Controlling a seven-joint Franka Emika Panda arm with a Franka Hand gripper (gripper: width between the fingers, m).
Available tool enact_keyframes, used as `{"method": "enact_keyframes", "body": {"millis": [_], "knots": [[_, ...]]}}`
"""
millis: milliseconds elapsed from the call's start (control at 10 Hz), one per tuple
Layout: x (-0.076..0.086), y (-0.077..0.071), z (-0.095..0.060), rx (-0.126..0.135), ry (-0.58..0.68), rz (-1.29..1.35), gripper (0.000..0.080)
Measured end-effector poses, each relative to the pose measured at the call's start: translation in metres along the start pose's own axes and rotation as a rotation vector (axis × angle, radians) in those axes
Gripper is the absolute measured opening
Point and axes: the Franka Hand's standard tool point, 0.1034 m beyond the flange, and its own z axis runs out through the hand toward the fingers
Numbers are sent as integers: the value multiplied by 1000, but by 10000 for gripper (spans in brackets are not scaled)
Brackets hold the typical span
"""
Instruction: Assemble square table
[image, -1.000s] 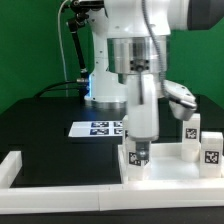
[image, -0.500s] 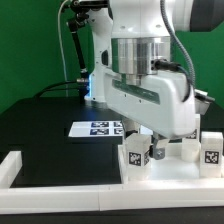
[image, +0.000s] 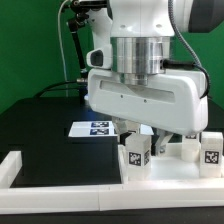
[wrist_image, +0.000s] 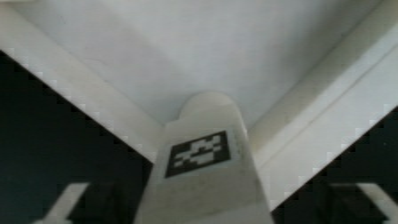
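The square table top (image: 176, 166) lies white and tray-like at the exterior view's right, and its raised rim (wrist_image: 214, 45) fills the wrist view beyond the leg. A white leg (image: 137, 153) with a black-and-white tag stands upright at its near-left corner. My gripper (image: 146, 138) hangs straight down over that leg. In the wrist view the leg (wrist_image: 206, 150) rises between my fingers (wrist_image: 71, 205), with dark gaps on both sides, so the gripper (wrist_image: 217, 206) is open around it. Two more tagged legs (image: 162, 145) (image: 212, 151) stand on the top.
The marker board (image: 96, 128) lies flat on the black table behind the top. A long white barrier strip (image: 60, 186) runs along the front, with a short end piece (image: 10, 166) at the exterior view's left. The robot's base and cables stand behind.
The hand has turned about its vertical axis, so its broad side now faces the exterior camera. It stays low over the near-left leg.
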Motion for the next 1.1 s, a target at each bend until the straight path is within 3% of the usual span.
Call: {"method": "enact_keyframes", "body": {"millis": [200, 400, 800, 1100], "knots": [[0, 0, 0, 0, 0, 136, 288], [-1, 0, 0, 2, 0, 323, 288], [1, -1, 1, 63, -71, 907, 288], [2, -3, 1, 81, -105, 1191, 291]]}}
